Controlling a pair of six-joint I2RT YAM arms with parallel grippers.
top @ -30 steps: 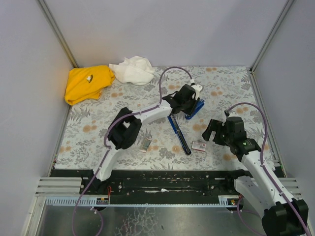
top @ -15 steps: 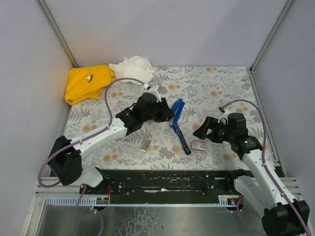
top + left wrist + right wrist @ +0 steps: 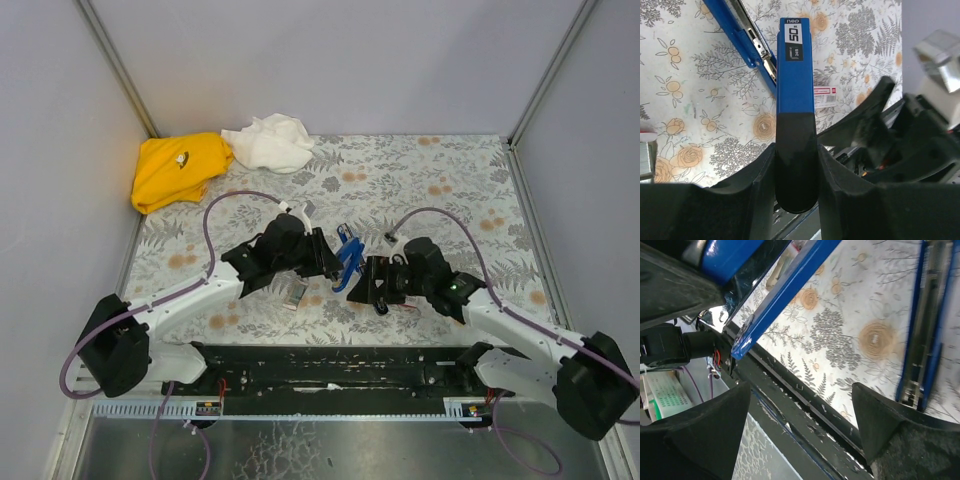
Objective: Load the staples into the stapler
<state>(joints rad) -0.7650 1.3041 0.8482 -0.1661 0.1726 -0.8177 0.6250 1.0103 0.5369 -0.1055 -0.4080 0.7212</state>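
The left pincer (image 3: 795, 150) is clamped on the blue top arm of the stapler (image 3: 796, 75), which is hinged open over the middle of the floral counter (image 3: 450, 180). The right pincer (image 3: 801, 390), fingers wide apart and gripping nothing, hovers just beside it. The white, red-printed box of staples (image 3: 822, 95) lies on the counter near the stapler.

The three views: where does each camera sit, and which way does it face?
Top external: above and behind the bases, facing down on the table; both arms show, left gripper and right gripper at the stapler.
Left wrist: on the left arm, facing along its fingers, which clamp the stapler's blue arm.
Right wrist: on the right arm, facing the table past its open fingers.
Shared: all three show the stapler.
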